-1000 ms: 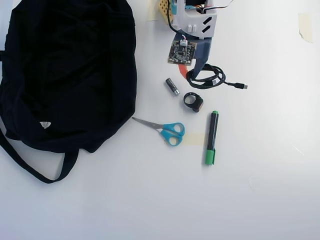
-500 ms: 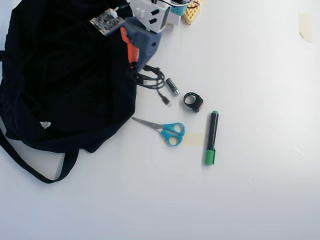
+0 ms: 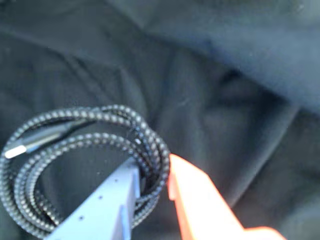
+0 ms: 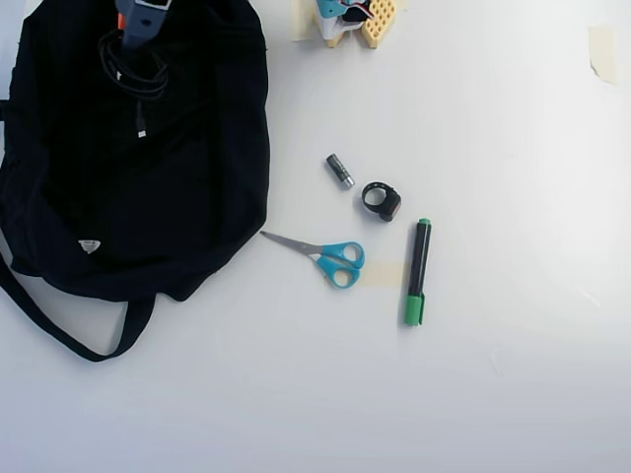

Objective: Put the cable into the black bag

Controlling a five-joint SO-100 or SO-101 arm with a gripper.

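Note:
In the overhead view the large black bag lies at the left with its strap trailing toward the bottom left. My gripper is over the bag's top left part, shut on the cable, whose coil hangs below the fingers with the plug end dangling over the fabric. In the wrist view the braided cable is pinched between the blue-grey finger and the orange finger of the gripper. Dark folds of the bag fill the background.
On the white table right of the bag lie a small battery, a black ring-shaped object, blue-handled scissors and a green marker. The arm's base is at the top edge.
The gripper has swung left with the cable, from the table near the battery, past the bag's right edge, to over the bag's top left part.

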